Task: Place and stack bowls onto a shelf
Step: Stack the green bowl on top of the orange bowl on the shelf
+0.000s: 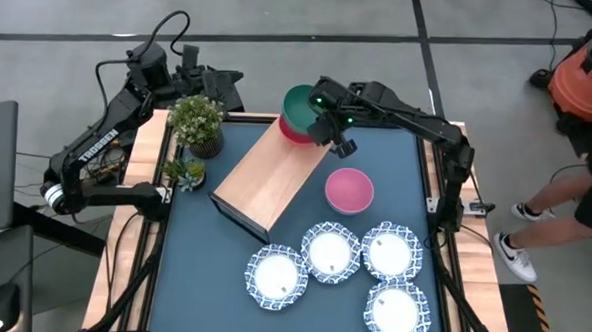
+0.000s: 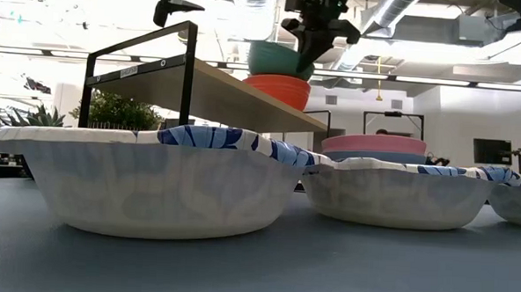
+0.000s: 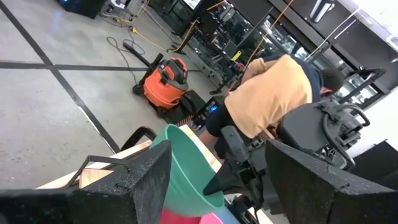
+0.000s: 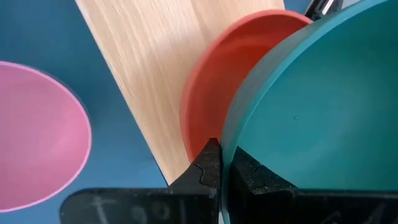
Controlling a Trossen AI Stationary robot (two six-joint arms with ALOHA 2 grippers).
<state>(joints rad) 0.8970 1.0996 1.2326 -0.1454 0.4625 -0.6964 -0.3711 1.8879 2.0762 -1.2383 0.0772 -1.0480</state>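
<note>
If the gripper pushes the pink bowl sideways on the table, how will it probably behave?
The pink bowl looks thin-walled and plain, so it is probably light and would slide rather than resist. It sits upright, wide and low, on another bowl, so a push near the rim might shift or tip it off.

Left arm [image 1: 97,147]: black jointed links, white lettering on forearm, white collar near base, black cable loop. Right arm [image 1: 418,126]: black links, green indicator light at wrist; serrated matte-black fingers [image 4: 208,171].

Light-wood shelf [image 1: 272,175], matt-smooth green bowl [image 4: 323,106]
</note>
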